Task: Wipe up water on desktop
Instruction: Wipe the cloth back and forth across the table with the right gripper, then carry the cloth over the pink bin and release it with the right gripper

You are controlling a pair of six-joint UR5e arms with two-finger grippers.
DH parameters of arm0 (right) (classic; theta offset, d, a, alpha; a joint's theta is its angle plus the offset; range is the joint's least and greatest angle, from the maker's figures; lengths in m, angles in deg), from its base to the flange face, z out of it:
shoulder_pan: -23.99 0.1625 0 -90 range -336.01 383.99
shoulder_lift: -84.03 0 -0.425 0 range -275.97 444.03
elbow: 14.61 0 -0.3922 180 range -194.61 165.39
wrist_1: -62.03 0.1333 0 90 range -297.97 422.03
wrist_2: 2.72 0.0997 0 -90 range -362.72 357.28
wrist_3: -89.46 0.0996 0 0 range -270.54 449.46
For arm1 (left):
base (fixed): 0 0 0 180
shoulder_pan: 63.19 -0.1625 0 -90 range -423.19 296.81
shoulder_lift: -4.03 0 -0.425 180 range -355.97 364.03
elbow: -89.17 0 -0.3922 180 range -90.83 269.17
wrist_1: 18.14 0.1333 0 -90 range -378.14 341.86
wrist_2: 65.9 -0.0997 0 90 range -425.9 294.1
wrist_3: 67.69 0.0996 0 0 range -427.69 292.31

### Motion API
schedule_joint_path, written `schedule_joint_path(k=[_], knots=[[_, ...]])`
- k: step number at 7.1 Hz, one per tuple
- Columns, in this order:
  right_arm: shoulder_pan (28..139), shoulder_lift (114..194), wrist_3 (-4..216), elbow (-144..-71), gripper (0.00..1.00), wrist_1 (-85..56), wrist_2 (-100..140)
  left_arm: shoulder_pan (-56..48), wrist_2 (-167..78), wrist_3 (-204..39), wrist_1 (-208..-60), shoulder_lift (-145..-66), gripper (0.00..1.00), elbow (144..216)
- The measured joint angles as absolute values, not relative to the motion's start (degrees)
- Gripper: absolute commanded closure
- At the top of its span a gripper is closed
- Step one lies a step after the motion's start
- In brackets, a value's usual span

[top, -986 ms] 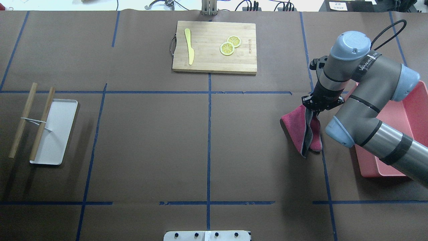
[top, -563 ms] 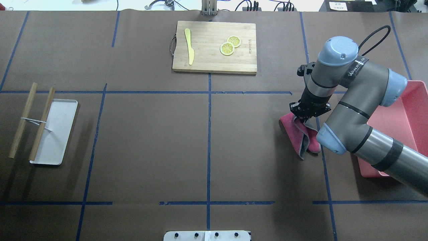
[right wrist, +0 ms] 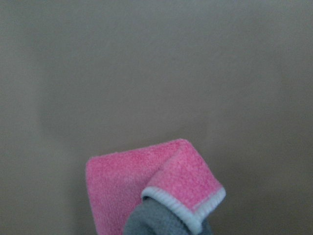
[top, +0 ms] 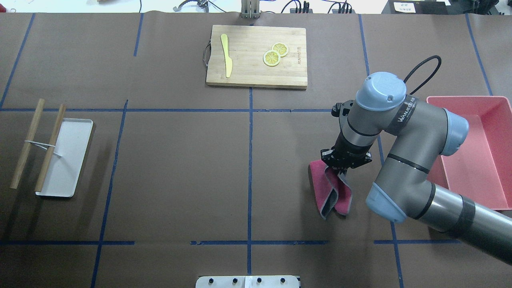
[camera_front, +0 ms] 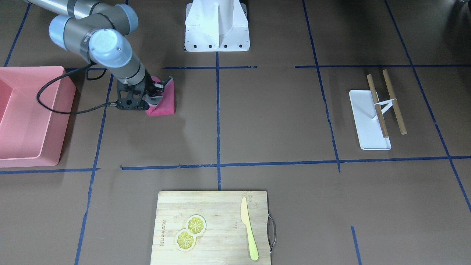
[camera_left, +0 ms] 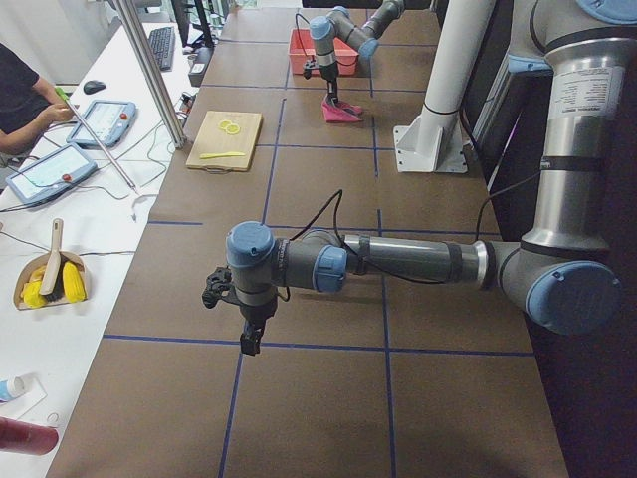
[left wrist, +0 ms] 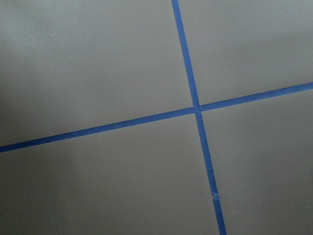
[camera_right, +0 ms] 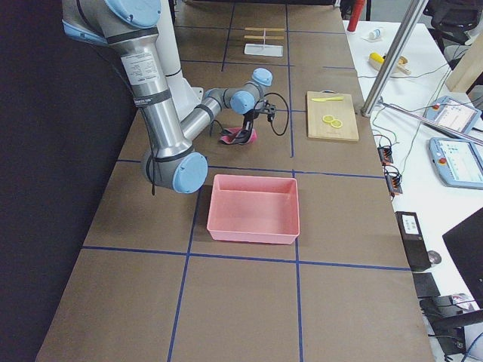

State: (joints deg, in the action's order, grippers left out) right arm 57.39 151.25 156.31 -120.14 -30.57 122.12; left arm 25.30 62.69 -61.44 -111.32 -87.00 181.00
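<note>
I have two arms over one worktop [top: 180, 180], a large flat matte dark-brown surface crossed by thin blue tape lines in a grid. My right arm [top: 416, 120] reaches in from the right, and my right jaws point down, pinching one folded terry cloth [top: 318, 188], pink on one face and grey on the other, with a white hem. The jaws hold the cloth's upper fold up while its lower edge lies on the worktop. This is in the square just right of the centre tape line, between that line and one pink rectangular plastic bin [top: 480, 152] on my right.

At the far edge, near the centre, lies one light bamboo cutting board [top: 248, 68]. It carries two round yellow lemon slices [top: 272, 58], overlapping, and one yellow plastic knife [top: 227, 56] to their left.

On my left sits one small white rectangular tray [top: 70, 160] with two wooden sticks tied together by one white band [top: 38, 143]. One stick [top: 50, 148] lies over the tray's left edge and the other [top: 27, 144] lies just beside the tray.

My left arm [camera_left: 398, 261] stretches out further left, with the wrist pointing down at bare worktop near one crossing of tape lines. I cannot tell whether my left jaws are spread or pressed together.
</note>
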Motion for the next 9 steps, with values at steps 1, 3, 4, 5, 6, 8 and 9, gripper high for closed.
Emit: schedule_joint_path(k=[1, 3, 4, 5, 6, 8, 9], knots=[[56.91, 151.53, 157.78, -123.39, 1.0, -31.1, 122.28, 25.39, 62.68, -61.43, -111.38, -87.02, 0.0, 180.89], [62.21, 152.34, 156.4, -131.01, 1.0, -37.06, 122.69, 26.02, 62.7, -61.19, -111.58, -87.02, 0.0, 180.05], [66.22, 152.34, 152.99, -133.81, 1.0, -41.88, 122.75, 26.23, 62.74, -61.06, -111.63, -87.02, 0.0, 179.66], [70.68, 152.24, 147.93, -136.94, 1.0, -48.19, 122.77, 26.32, 62.78, -60.85, -111.64, -87.02, 0.0, 179.45], [75.51, 151.92, 142.06, -139.28, 1.0, -54.29, 122.99, 26.34, 62.85, -60.73, -111.63, -87.01, 0.0, 179.39], [85.95, 152.0, 127.39, -140.65, 1.0, -64.64, 124.72, 26.42, 63.05, -60.67, -111.58, -86.89, 0.0, 179.35], [89.09, 152.38, 120.65, -140.63, 1.0, -69.21, 125.01, 26.44, 63.09, -60.67, -111.57, -86.87, 0.0, 179.35]])
